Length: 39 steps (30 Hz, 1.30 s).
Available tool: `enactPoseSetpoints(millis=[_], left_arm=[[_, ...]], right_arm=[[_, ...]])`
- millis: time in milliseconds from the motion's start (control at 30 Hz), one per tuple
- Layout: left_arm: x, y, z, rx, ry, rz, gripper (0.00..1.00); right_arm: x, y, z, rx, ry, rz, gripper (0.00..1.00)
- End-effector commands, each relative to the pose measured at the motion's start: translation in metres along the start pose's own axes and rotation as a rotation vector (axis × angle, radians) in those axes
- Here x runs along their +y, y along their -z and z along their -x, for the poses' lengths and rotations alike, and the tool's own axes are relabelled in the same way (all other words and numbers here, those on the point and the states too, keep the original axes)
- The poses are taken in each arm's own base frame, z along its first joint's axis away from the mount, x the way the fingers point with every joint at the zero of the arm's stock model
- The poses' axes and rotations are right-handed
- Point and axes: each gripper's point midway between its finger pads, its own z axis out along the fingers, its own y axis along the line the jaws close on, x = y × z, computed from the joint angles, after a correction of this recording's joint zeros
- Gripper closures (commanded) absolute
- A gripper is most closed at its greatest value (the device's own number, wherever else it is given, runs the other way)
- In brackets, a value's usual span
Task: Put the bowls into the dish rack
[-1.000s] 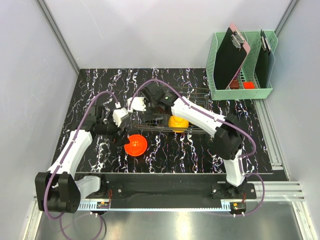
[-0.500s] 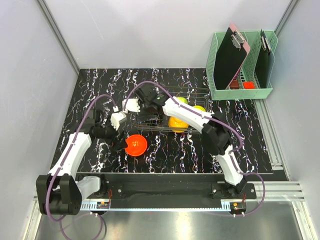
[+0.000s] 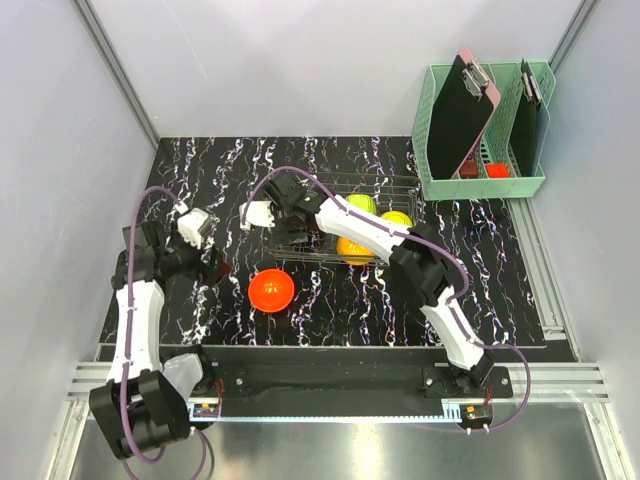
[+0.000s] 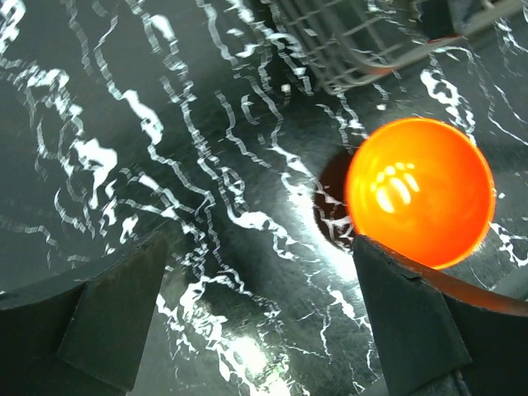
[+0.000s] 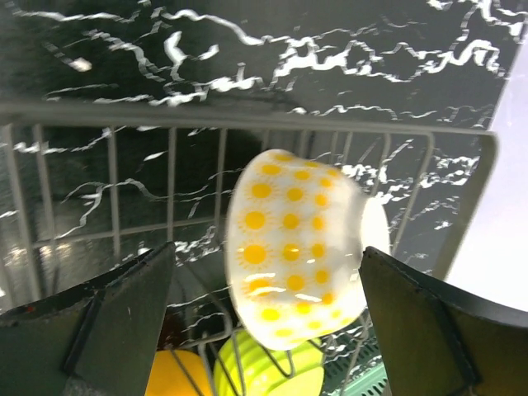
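The right arm stretches far over the rack's [image 4: 346, 45] left end. Its gripper [image 5: 264, 260] is spread wide around a tilted cream bowl [image 5: 297, 256] inside, not touching it. The left arm is folded well left of the rack, its gripper [image 4: 256, 276] wide open and empty. An orange bowl [image 4: 421, 194] lies just in front of the rack.

A black, white-veined desk [image 3: 200, 170] is shown; on it are set a red-orange bowl [image 3: 271, 290], the wire dish rack [image 3: 390, 183] and a mint-green basket [image 3: 480, 185].
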Motion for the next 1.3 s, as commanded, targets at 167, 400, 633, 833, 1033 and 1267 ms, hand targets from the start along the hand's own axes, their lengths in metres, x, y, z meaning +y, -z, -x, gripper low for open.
enactPoseSetpoints(millis=[167, 400, 633, 833, 1033, 1267], left_arm=[[0.016, -0.001, -0.003, -0.047, 0.07, -0.035, 0.01], [0.018, 0.0, -0.007, -0.049, 0.085, -0.041, 0.01], [0.017, 0.0, -0.008, -0.05, 0.099, -0.051, 0.01], [0.016, 0.001, -0.009, -0.052, 0.096, -0.049, 0.01], [0.015, 0.0, -0.014, -0.05, 0.104, -0.06, 0.01], [0.016, 0.002, -0.012, -0.056, 0.095, -0.055, 0.01]], right_arm=[[-0.034, -0.001, -0.004, 0.053, 0.087, -0.095, 0.01], [-0.035, -0.002, -0.02, 0.12, 0.127, -0.088, 0.01], [-0.047, 0.0, -0.023, 0.157, 0.158, -0.116, 0.25], [-0.051, 0.003, -0.026, 0.176, 0.152, -0.09, 0.57], [-0.055, 0.011, -0.02, 0.161, 0.11, -0.073, 0.71], [-0.058, 0.009, -0.022, 0.176, 0.085, -0.099, 0.77]])
